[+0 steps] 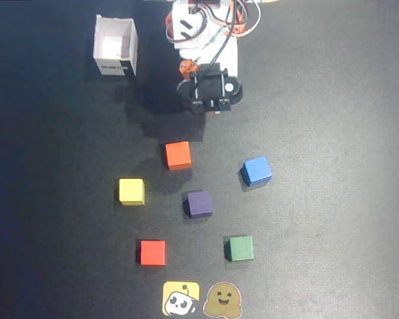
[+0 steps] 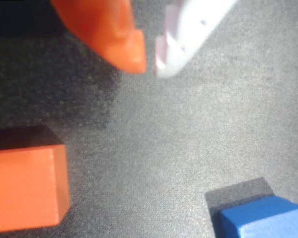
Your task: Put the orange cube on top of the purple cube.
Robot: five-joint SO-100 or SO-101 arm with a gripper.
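Two fingertips fill the top of the wrist view, one orange (image 2: 121, 42) and one white (image 2: 181, 42), nearly meeting at their tips; the jaws (image 2: 150, 64) stand almost closed with only a thin slit between them and nothing held. They hang above bare dark surface (image 2: 154, 144).

Below and to the left in the wrist view lies the orange cube (image 2: 27, 188), cut by the frame edge, resting flat and apart from the fingertips. At the lower right corner of that view sits the blue cube (image 2: 263, 218), also partly cut off.

From overhead, the arm (image 1: 203, 40) reaches down from the top edge, and its black wrist part ends just above the orange cube (image 1: 177, 155), with a gap of surface between them. The purple cube (image 1: 199, 204) rests a little below and to the right of the orange one, near it but not touching, with nothing on top of it. The blue cube (image 1: 257, 170) lies to the right of the orange cube, well apart. A yellow cube (image 1: 131, 191) sits to the left of the purple one, a red cube (image 1: 152, 252) below left, and a green cube (image 1: 240, 248) below right.

A white open box (image 1: 116, 46) stands at upper left. Two stickers (image 1: 203, 300) lie at the bottom edge.
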